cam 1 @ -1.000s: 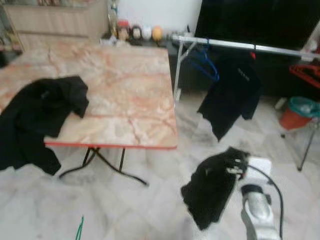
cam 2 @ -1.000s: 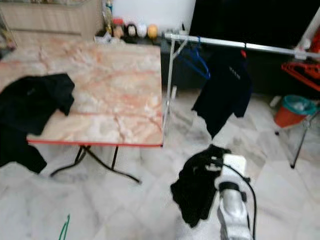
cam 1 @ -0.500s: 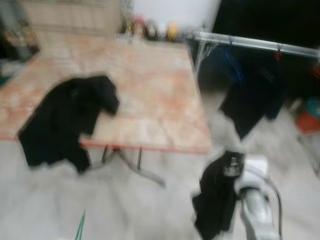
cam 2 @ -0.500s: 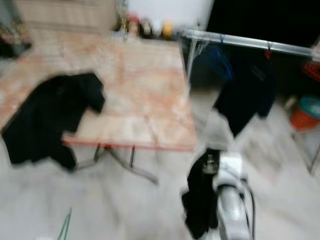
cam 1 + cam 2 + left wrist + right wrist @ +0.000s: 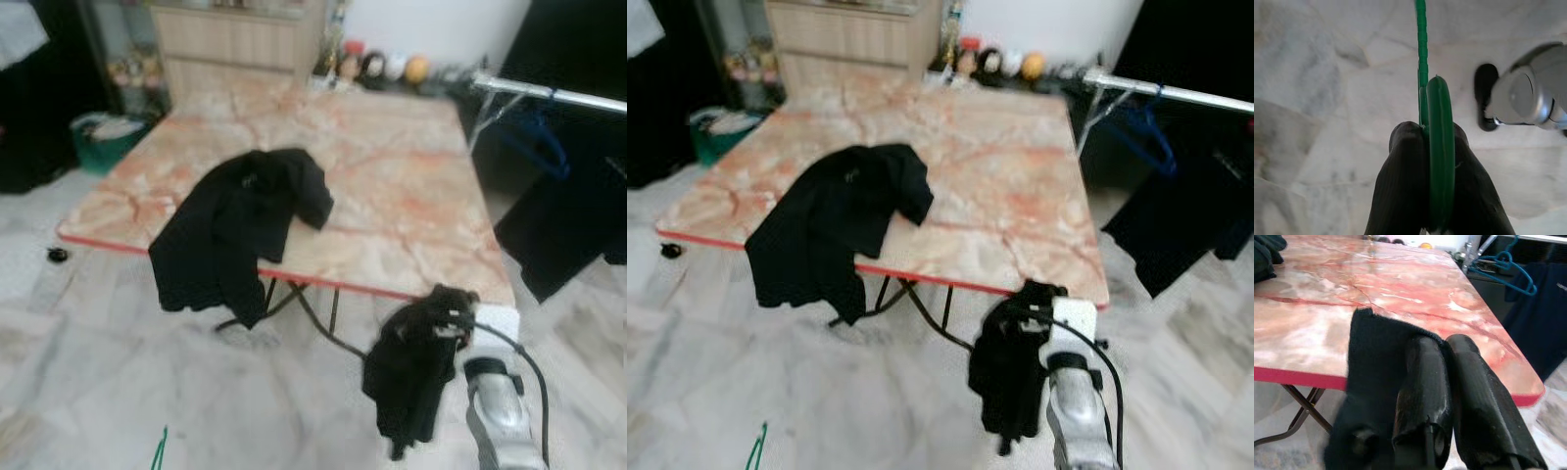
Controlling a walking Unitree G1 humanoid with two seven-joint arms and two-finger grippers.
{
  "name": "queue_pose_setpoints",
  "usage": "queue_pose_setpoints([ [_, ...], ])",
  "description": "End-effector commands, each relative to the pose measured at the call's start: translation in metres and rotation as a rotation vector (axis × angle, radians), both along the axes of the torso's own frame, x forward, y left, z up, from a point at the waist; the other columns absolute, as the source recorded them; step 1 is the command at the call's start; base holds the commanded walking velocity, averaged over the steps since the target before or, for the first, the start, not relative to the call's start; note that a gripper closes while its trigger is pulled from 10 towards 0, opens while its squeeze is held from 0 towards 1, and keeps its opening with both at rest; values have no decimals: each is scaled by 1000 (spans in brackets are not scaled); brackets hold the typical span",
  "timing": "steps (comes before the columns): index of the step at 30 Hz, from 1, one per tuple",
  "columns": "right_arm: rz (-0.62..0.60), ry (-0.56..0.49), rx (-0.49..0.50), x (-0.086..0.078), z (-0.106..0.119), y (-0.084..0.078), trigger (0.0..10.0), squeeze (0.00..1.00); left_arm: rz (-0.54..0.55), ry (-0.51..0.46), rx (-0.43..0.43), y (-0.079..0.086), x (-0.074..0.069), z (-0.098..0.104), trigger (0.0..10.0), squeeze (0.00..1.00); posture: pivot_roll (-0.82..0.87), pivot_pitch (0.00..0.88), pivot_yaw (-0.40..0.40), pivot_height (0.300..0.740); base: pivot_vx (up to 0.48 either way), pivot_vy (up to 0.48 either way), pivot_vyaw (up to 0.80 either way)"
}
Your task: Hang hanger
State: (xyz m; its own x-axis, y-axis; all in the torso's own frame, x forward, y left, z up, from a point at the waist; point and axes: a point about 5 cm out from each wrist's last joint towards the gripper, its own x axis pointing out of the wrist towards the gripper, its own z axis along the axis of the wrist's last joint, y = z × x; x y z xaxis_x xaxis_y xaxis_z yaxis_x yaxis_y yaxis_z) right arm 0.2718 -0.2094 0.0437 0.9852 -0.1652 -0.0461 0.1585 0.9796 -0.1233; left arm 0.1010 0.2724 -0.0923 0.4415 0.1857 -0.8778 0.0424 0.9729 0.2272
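right gripper (image 5: 1449, 382) clamped on a black garment (image 5: 411, 367) at 5 o'clock, just off the table (image 5: 411, 206) edge. left gripper (image 5: 1427, 161) pinched on the green hanger (image 5: 1440, 147), low at 7 o'clock over the floor. rail (image 5: 549, 93) at 2 o'clock, well apart. risk: cloth slipping or snagging the table edge during the carry.

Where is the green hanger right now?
The green hanger is pinched in the left gripper, low on the robot's left over the marble floor; its tip shows in the left eye view.
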Motion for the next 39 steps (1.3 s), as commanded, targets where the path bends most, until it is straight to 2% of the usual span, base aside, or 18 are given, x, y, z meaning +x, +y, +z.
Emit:
queue_pose_setpoints([
  [1, -23, -36, -12, 1, 8, -8, 10000, 0, -22, 11, -12, -6, -1, -2, 10000, 0, 83, 0, -54, 740, 0, 334, 0],
  [14, -18, -40, -13, 2, 8, -5, 10000, 0, -31, 16, -7, -7, -3, -3, 10000, 0, 78, 0, -51, 740, 0, 329, 0],
  [24, -7, -59, -20, 4, 12, -2, 10000, 0, -59, 28, 8, -6, -4, -3, 10000, 0, 72, 0, -45, 740, 0, 0, 0],
  [32, 4, -134, -55, 7, 32, -1, 10000, 0, -36, 13, 9, -5, -2, -2, 10000, 0, 78, 0, -48, 740, 0, 0, 0],
  [39, 36, -293, -72, 22, 79, 11, 10000, 0, 2, 2, 9, -3, -2, -1, 10000, 0, 81, 0, -45, 740, 0, 0, 0],
])
